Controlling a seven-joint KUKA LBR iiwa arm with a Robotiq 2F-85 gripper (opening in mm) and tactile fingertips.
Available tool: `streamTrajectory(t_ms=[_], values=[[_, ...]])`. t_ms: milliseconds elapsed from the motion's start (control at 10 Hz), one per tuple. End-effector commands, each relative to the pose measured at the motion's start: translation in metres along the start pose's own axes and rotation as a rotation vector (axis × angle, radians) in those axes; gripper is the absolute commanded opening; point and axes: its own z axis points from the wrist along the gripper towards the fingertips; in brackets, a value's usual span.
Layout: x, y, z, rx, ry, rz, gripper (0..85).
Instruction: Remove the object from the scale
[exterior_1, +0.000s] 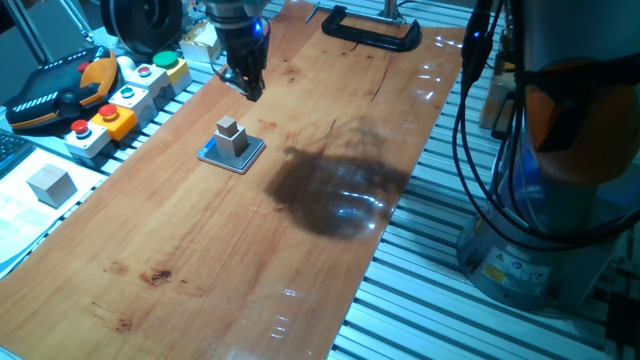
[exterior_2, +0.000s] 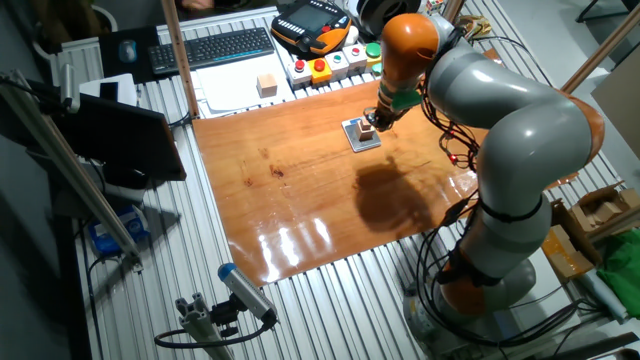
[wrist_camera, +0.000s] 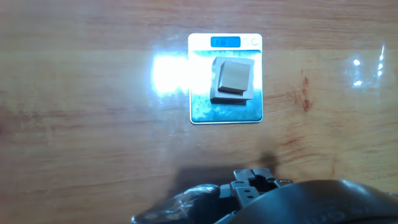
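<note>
Cube (exterior_1: 231, 134) sits on the scale (exterior_1: 212, 153); the gripper (exterior_1: 246, 86) hangs apart, beyond it. Its fingers are closed.

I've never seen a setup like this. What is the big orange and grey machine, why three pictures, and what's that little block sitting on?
The machine is a robot arm with a two-finger gripper at its end. Two pictures come from fixed cameras on different sides of the wooden table; the third comes from a camera on the hand, looking down. On the table lies a flat scale with a lit display, and a small cube rests on it. The gripper hangs above, near the scale, holding nothing. Beside the table are button boxes and another cube.
</note>
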Motion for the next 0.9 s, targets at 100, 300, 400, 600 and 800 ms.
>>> streamTrajectory(t_ms=[100, 300, 400, 600, 800], values=[[-0.007, 0.002, 0.007, -0.012, -0.005, 0.016, 0.7], [-0.021, 0.004, 0.023, -0.024, 0.003, 0.041, 0.7], [-0.026, 0.005, 0.028, -0.033, 0.009, 0.056, 0.7], [-0.031, 0.005, 0.034, -0.018, 0.009, 0.066, 0.7], [-0.033, 0.004, 0.037, -0.03, 0.025, 0.073, 0.7]])
